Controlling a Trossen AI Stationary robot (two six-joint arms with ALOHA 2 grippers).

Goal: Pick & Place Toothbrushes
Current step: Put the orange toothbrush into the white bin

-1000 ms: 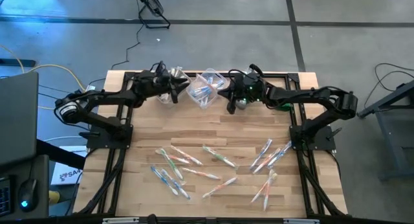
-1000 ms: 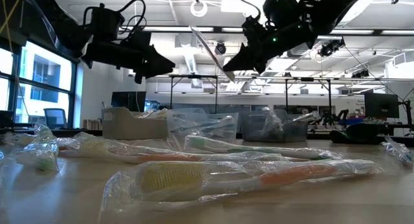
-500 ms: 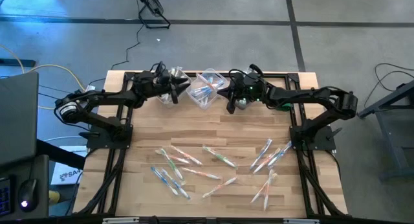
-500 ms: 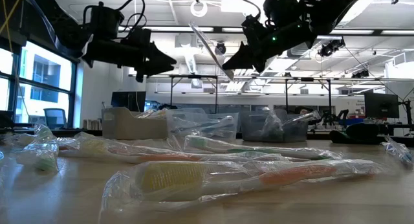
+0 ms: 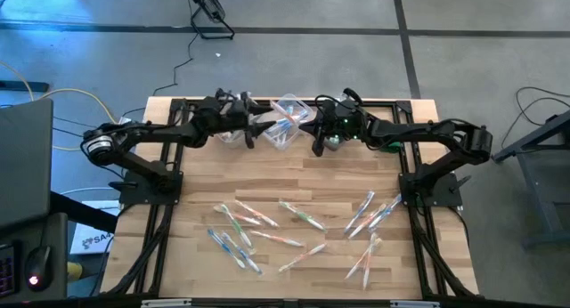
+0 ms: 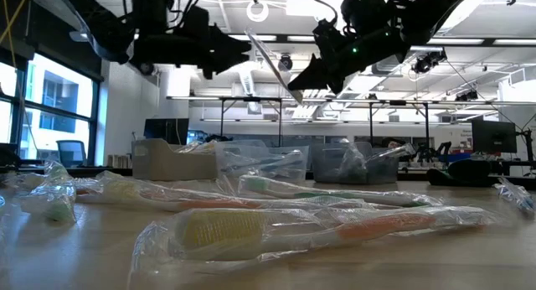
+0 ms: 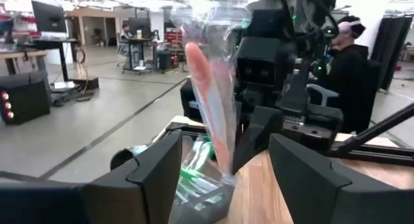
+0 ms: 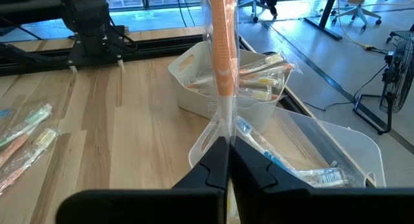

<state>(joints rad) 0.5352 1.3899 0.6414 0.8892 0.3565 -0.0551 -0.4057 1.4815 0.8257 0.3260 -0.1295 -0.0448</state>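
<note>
My right gripper (image 5: 313, 141) hangs over the bins at the table's far edge, shut on an orange-handled toothbrush in a clear wrapper (image 6: 272, 68). My left gripper (image 7: 223, 179) is open and faces it from the table's left. Its fingers stand wide on either side of the toothbrush (image 7: 207, 88) without touching it. In the low view the left gripper (image 6: 249, 54) is level with the brush's upper end. Many more wrapped toothbrushes (image 5: 294, 228) lie flat on the near half of the table. My right gripper pinches the toothbrush's white neck just below the orange handle (image 8: 223, 117) between its two fingers (image 8: 210, 166). The toothbrush sticks out past the fingertips, lifted clear above the bins, and slants up toward the left arm (image 6: 251, 40).
Three bins sit along the far edge under the grippers. One white bin (image 8: 194, 98) holds orange toothbrushes and a clear bin (image 8: 349, 146) holds blue ones. Black frame rails run down both sides of the table (image 5: 160, 228). People and desks show in the room beyond.
My left gripper has moved toward the table's right and slightly up, closing in on the toothbrush held by the right gripper. The right gripper and its toothbrush have stayed where they were.
</note>
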